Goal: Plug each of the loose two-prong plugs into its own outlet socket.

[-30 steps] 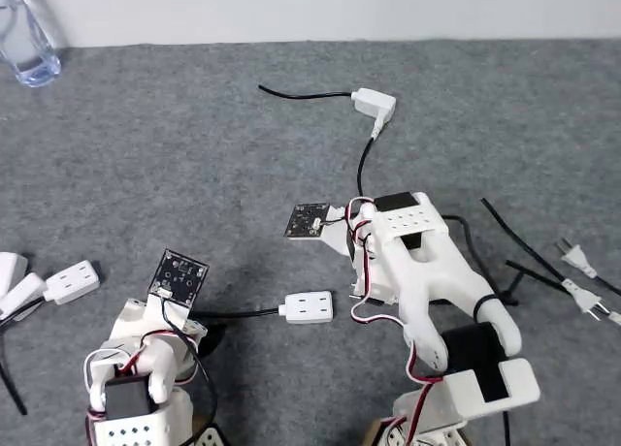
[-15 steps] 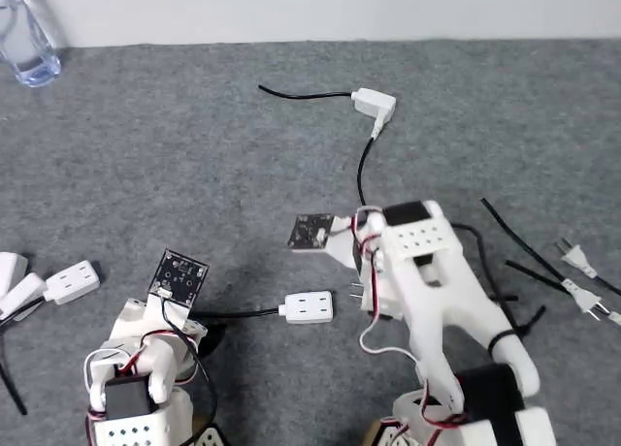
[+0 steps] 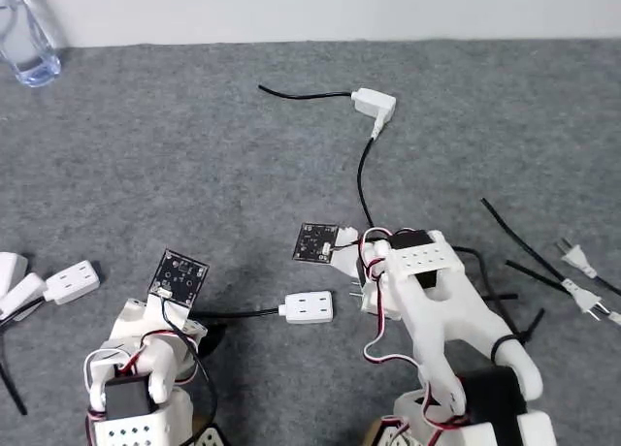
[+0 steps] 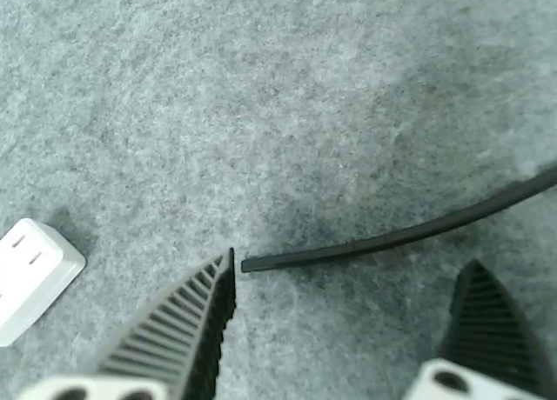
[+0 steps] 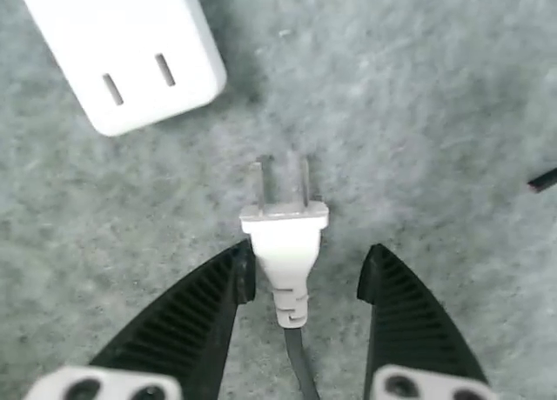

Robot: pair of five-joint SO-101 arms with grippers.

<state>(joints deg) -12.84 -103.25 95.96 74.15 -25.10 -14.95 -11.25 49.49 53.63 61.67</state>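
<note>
The right wrist view shows the plug (image 5: 285, 230) lying on the grey tabletop (image 5: 435, 113) between the right fingers (image 5: 200, 313). They stand apart: one touches the plug's body, the other is just clear of it. The prongs point past the side of the outlet (image 5: 122, 48) nearby. From above, the right arm (image 3: 456, 320) covers all but those prongs (image 3: 353, 294). The left fingers (image 4: 187, 326) gape wide over a black cord (image 4: 365, 242) end; from above their own arm hides them.
</note>
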